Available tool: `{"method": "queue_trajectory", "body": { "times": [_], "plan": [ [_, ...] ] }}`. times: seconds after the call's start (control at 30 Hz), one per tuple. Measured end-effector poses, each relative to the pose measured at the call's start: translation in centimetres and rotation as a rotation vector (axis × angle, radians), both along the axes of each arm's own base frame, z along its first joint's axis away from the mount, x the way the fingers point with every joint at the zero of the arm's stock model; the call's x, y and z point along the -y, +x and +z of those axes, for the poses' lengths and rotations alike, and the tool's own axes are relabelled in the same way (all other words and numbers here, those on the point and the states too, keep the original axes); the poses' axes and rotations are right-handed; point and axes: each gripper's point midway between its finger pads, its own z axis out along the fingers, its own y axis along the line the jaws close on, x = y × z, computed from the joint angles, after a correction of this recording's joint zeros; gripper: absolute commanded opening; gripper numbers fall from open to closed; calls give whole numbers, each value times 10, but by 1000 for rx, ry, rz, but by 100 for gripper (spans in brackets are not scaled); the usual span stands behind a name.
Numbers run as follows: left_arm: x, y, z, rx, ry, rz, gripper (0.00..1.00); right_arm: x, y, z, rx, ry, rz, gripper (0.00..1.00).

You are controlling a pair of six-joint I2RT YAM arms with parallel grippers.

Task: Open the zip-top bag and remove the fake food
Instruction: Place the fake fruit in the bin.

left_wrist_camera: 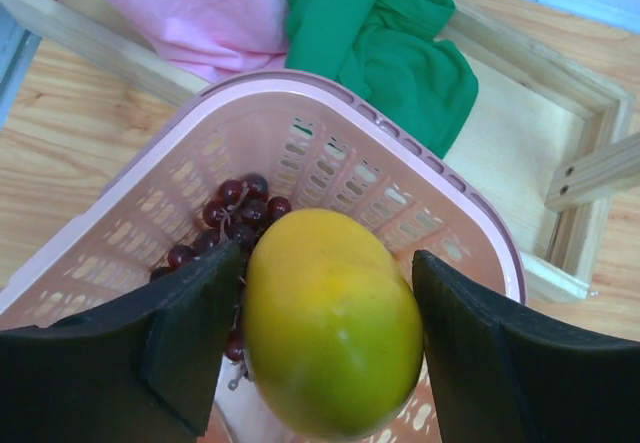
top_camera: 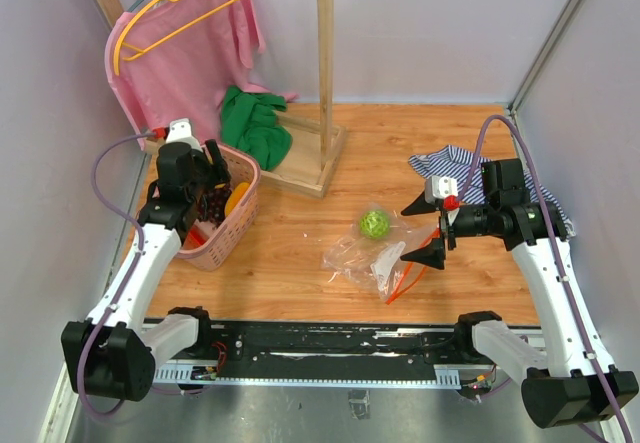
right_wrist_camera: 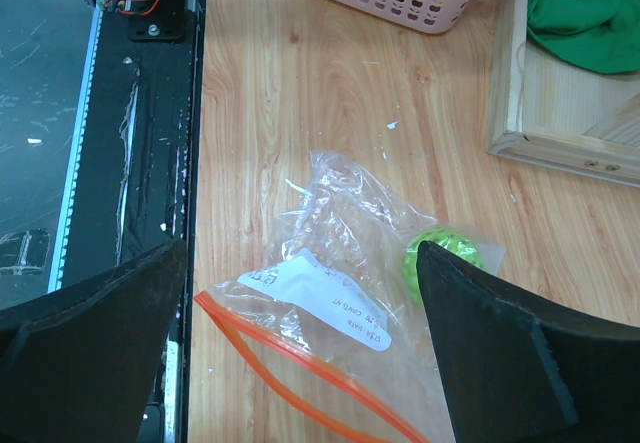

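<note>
The zip-top bag [top_camera: 368, 258] [right_wrist_camera: 340, 213] lies crumpled on the wooden table, its red-orange zip strip [right_wrist_camera: 290, 363] gaping apart beside the white label [right_wrist_camera: 320, 298]. A green leafy ball [top_camera: 375, 224] [right_wrist_camera: 440, 263] sits at the bag's far corner, behind clear plastic. My right gripper [top_camera: 420, 231] [right_wrist_camera: 300, 253] hovers open above the bag, holding nothing. My left gripper [top_camera: 215, 188] [left_wrist_camera: 330, 263] is opening around a yellow oval fruit [left_wrist_camera: 335, 333] over the pink basket [top_camera: 238, 235] [left_wrist_camera: 400, 143]. Dark grapes [left_wrist_camera: 235, 213] lie inside the basket.
A wooden clothes rack [top_camera: 325, 83] stands at the back with a green cloth [top_camera: 255, 123] on its base and a pink garment [top_camera: 185, 43] on a yellow hanger. A striped cloth [top_camera: 450, 163] lies behind my right arm. The black rail [top_camera: 330, 338] runs along the near edge.
</note>
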Motion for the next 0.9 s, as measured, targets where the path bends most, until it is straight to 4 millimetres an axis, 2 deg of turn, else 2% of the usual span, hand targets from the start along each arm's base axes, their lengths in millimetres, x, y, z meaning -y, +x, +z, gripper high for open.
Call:
{"method": "queue_trajectory", "body": {
  "times": [0.13,0.37,0.5,0.67,0.8,0.9],
  "plan": [
    [-7,0,1,8,-18,57,94,0,1,0,5,1,0,98],
    [-10,-1,4,16,-29,84,94,0,1,0,5,1,-1,98],
    [-5,-7,12,34,-43,57,94,0,2,1,6,1,-1,98],
    [13,-22,41,114,-89,-50,92,0,2,1,9,2,-2,98],
    [36,-37,69,202,-149,-178,90,0,3,1,11,3,-3,98],
    [54,-48,76,234,-207,-271,88,0,3,1,12,3,-3,98]
  ]
}}
